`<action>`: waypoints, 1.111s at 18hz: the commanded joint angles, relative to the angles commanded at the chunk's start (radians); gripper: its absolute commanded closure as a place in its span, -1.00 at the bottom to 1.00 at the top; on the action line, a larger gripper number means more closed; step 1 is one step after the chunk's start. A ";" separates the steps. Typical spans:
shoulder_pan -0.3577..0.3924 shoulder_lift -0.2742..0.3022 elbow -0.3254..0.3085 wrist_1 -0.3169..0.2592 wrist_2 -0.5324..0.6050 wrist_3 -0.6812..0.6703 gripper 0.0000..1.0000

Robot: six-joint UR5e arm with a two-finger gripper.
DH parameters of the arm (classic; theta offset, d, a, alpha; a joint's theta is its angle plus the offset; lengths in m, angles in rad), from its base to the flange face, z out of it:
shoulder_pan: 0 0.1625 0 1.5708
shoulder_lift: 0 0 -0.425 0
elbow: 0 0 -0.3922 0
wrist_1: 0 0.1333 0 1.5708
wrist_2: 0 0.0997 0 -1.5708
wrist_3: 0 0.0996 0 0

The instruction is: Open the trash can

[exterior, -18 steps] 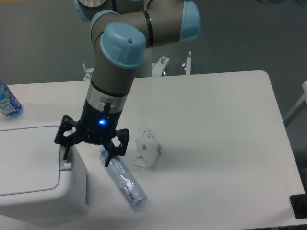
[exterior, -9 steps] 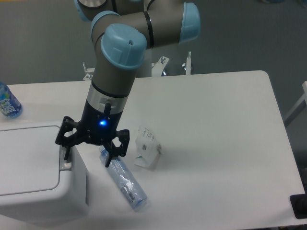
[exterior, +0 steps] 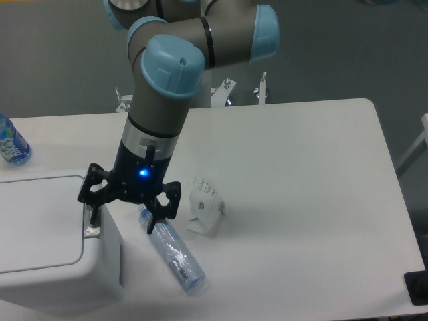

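Note:
The trash can (exterior: 47, 234) is a large white boxy bin at the lower left of the table, its flat lid down. A grey push-button strip (exterior: 90, 231) sits on its right rim. My gripper (exterior: 122, 218) is open and empty, pointing down over the bin's right edge. Its left finger (exterior: 91, 212) is at the grey strip, touching or just above it. Its right finger (exterior: 152, 221) hangs beside the bin, above a lying bottle.
A clear plastic bottle (exterior: 172, 251) lies on the table right of the bin. A crumpled white wrapper lies beside it. A blue-labelled bottle (exterior: 10, 142) stands at the far left edge. The table's right edge has a black object (exterior: 417, 287).
The gripper has barely moved, perhaps a touch lower toward the grey strip. The lid stays down.

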 joint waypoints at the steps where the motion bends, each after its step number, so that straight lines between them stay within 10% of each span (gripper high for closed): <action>1: 0.000 0.000 0.000 0.000 0.000 0.000 -1.00; 20: 0.069 0.029 0.104 0.052 0.153 0.011 -1.00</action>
